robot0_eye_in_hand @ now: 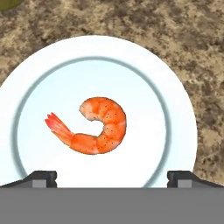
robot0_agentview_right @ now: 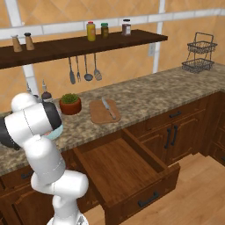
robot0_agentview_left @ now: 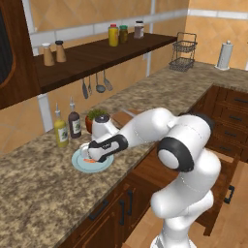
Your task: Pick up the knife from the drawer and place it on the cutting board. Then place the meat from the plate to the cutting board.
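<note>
The meat [robot0_eye_in_hand: 94,127], a curled orange-red shrimp, lies in the middle of the pale blue plate [robot0_eye_in_hand: 175,87] on the granite counter. My gripper [robot0_eye_in_hand: 112,179] hangs straight above it, open, with one fingertip [robot0_eye_in_hand: 41,178] on each side and nothing between them. In the left base view the gripper [robot0_agentview_left: 89,156] hovers just over the plate [robot0_agentview_left: 97,167]. The knife [robot0_agentview_right: 107,107] rests on the cutting board [robot0_agentview_right: 100,115], right of the plate. Below the counter the drawer [robot0_agentview_right: 118,165] stands pulled out, its lighter inside bare.
A potted plant [robot0_agentview_right: 70,103] stands between plate and board. Two bottles [robot0_agentview_left: 61,130] sit behind the plate by the wall. Utensils [robot0_agentview_right: 83,68] hang under a shelf of jars [robot0_agentview_right: 91,30]. A wire basket [robot0_agentview_right: 200,55] is far right.
</note>
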